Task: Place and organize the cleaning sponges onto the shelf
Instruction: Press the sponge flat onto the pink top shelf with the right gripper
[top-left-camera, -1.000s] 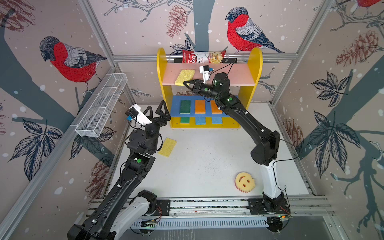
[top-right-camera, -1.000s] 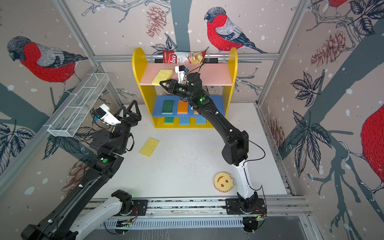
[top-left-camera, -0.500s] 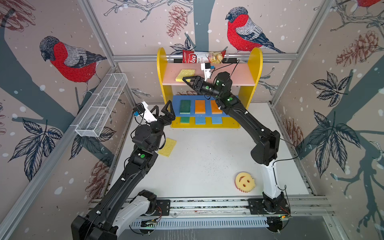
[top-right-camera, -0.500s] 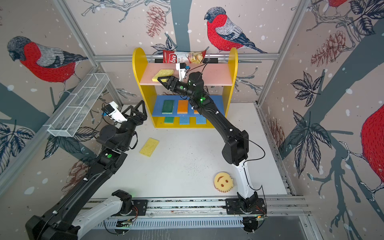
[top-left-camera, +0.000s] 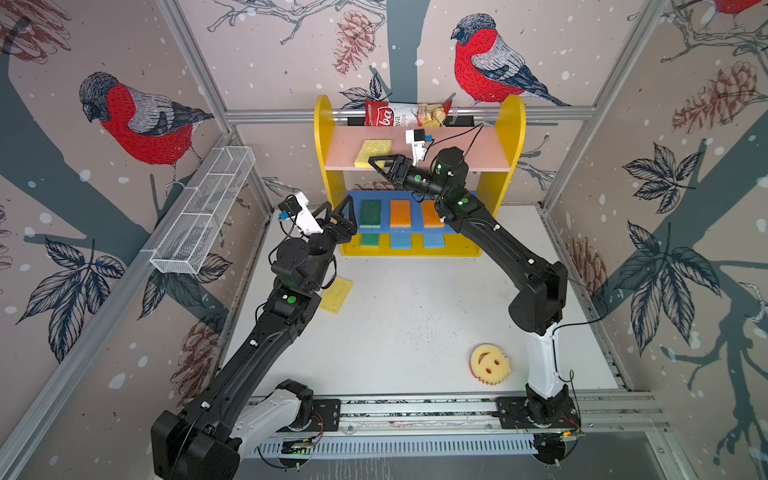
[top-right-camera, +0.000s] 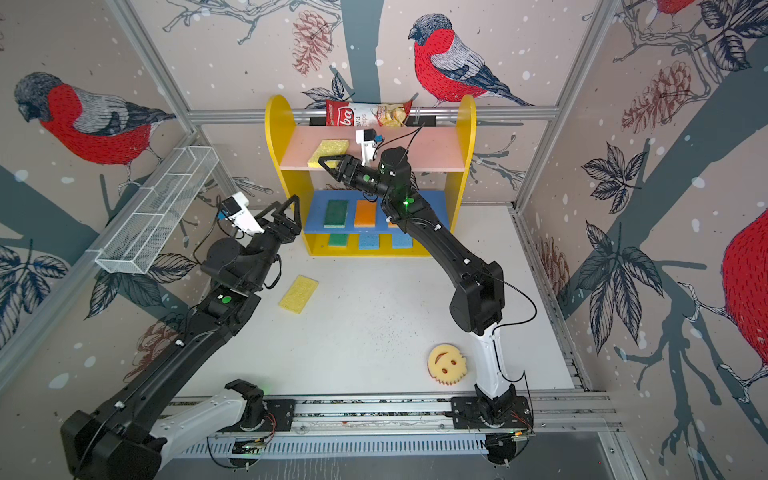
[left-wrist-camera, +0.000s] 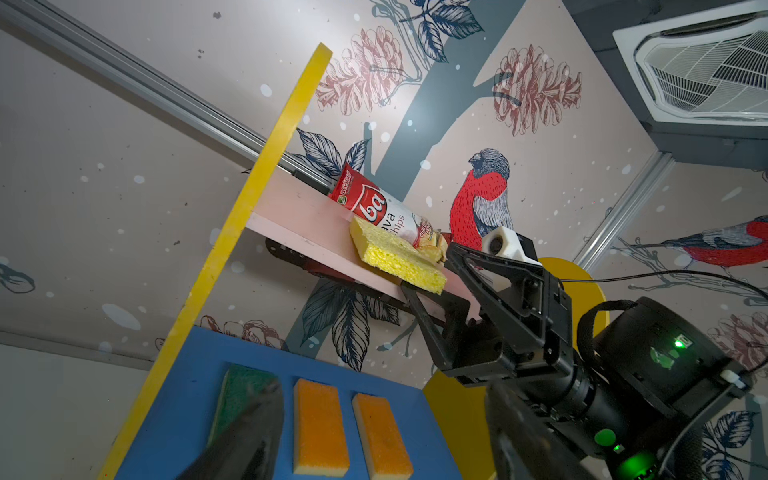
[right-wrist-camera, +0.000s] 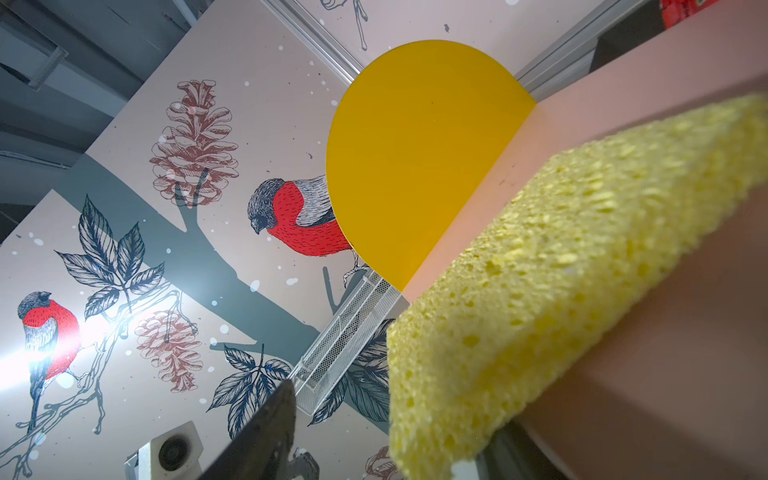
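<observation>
Release of yellow sponge (left-wrist-camera: 395, 254) at front edge of pink top board (left-wrist-camera: 297, 224) of shelf (top-left-camera: 325, 166): right gripper (left-wrist-camera: 428, 269) stands with jaws apart around its overhanging end; best withdrawn straight back, without brushing foam. Left gripper (top-left-camera: 341, 202), jaws apart, holds nothing.

Shelf (top-left-camera: 514, 124) stocked: yellow sponge (top-left-camera: 374, 153) at pink top board's front edge, six more sponges (top-left-camera: 400, 213) on lower tiers; loose yellow sponge (top-left-camera: 337, 294) and smiley sponge (top-left-camera: 489, 363) lying apart before it.
</observation>
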